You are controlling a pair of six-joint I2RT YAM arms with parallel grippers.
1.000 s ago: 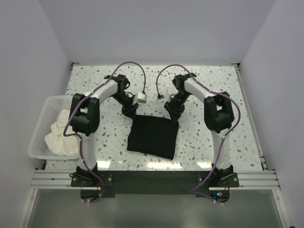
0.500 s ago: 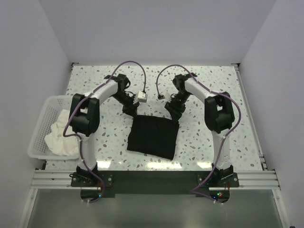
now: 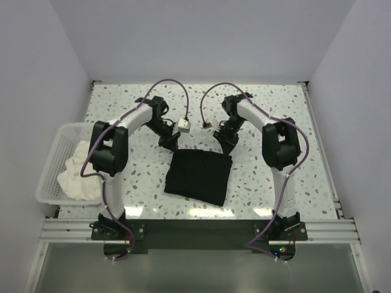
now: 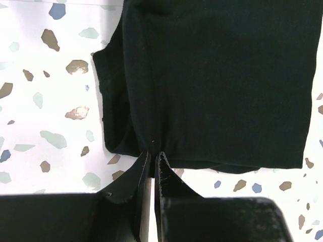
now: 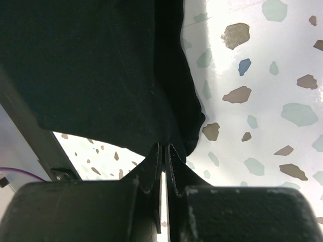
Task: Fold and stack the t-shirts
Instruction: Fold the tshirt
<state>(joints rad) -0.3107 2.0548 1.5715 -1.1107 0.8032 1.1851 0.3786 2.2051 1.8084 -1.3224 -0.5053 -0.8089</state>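
A black t-shirt (image 3: pixel 197 176), folded into a rough square, lies on the speckled table (image 3: pixel 281 110) between the two arms. My left gripper (image 3: pixel 170 145) is at its far left corner. In the left wrist view, the left gripper (image 4: pixel 153 154) is shut on the black t-shirt's (image 4: pixel 217 75) hem. My right gripper (image 3: pixel 226 145) is at the far right corner. From the right wrist, the right gripper (image 5: pixel 164 146) pinches the black t-shirt's (image 5: pixel 91 65) edge. A white t-shirt (image 3: pixel 76 174) lies crumpled in the basket.
A white lattice basket (image 3: pixel 50 166) stands at the table's left edge, near the left arm's base. Purple cables (image 3: pixel 168 82) arch over the far half of the table. White walls close in the back and both sides.
Both grippers have closed on the far edge of the black t-shirt. The shirt's far right corner has shifted slightly outward. The arms have hardly moved.
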